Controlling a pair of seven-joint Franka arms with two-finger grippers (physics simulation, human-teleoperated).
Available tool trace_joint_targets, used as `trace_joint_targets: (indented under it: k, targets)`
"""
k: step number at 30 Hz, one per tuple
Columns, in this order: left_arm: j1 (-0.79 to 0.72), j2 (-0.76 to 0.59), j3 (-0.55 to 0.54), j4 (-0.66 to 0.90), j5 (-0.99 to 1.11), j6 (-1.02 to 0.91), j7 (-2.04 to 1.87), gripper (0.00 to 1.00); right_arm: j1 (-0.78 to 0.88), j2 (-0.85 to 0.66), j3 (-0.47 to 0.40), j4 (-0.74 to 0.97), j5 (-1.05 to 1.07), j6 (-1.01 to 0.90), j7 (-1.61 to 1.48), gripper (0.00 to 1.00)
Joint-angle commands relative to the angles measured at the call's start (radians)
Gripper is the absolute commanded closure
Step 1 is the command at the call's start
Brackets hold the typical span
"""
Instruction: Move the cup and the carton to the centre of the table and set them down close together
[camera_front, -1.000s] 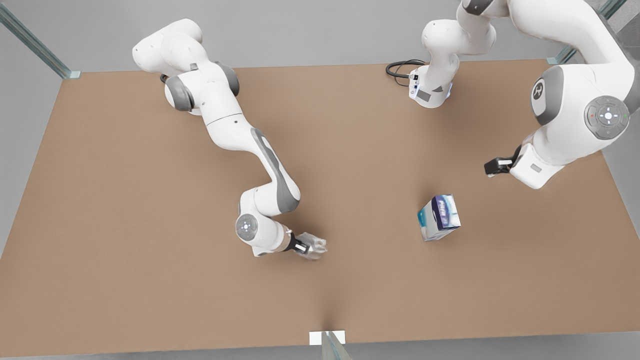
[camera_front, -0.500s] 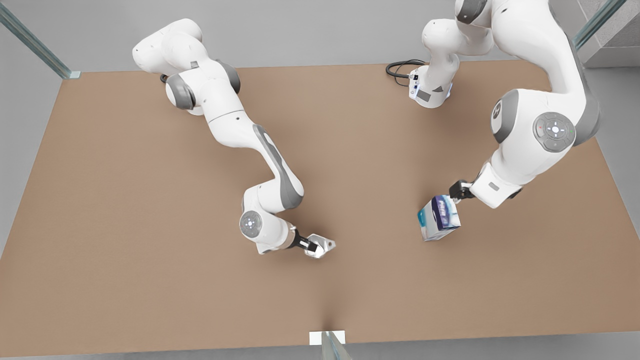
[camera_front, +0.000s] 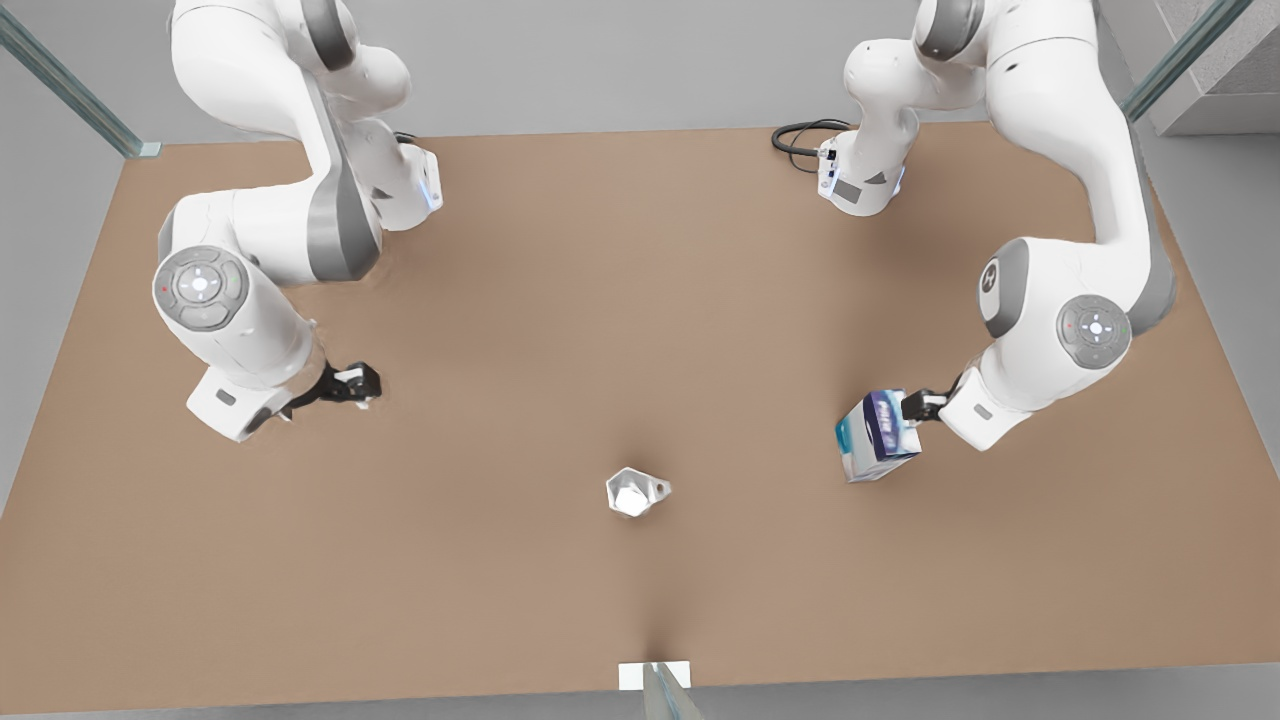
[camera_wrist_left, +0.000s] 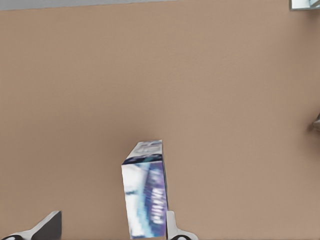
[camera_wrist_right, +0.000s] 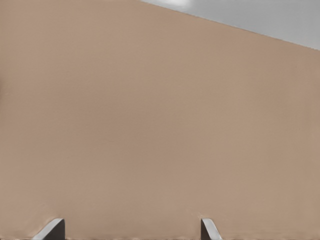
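Front view: a faceted, pale grey-white cup (camera_front: 633, 492) with a small side tab stands alone near the middle of the matte, light brown surface (camera_front: 640, 300). Toward the front view's right, the boxy carton (camera_front: 878, 435), white with a dark blue band and teal patches, rests tilted on the surface, the left pincer (camera_front: 915, 405) at its upper edge. The right pincer (camera_front: 358, 383) hovers well apart, toward the front view's left.

Left wrist view: the carton (camera_wrist_left: 145, 195) sits between spread fingers (camera_wrist_left: 172, 227), one fingertip just beside its printed face; no grip yet.

Right wrist view: the right pincer's parted fingers (camera_wrist_right: 207, 229) hang over bare brown surface (camera_wrist_right: 160, 125).
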Motion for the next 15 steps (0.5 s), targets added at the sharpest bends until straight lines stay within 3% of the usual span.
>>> trace_joint_targets:
  k: [1, 4, 15]
  targets:
    - [0.001, 0.0, 0.0, -0.01, -0.001, 0.015, 0.0, 0.0, -0.013, -0.027, 0.006, -0.032, -0.001, 0.004, 0.002, 0.0]
    - [0.001, 0.017, 0.0, -0.033, -0.003, 0.071, 0.0, 0.0, -0.093, -0.116, 0.032, -0.166, 0.004, 0.01, 0.017, 0.0]
    - [-0.017, 0.02, 0.0, -0.157, -0.007, 0.15, -0.026, 0.0, -0.093, -0.108, 0.032, -0.167, 0.0, 0.003, 0.032, 0.0]
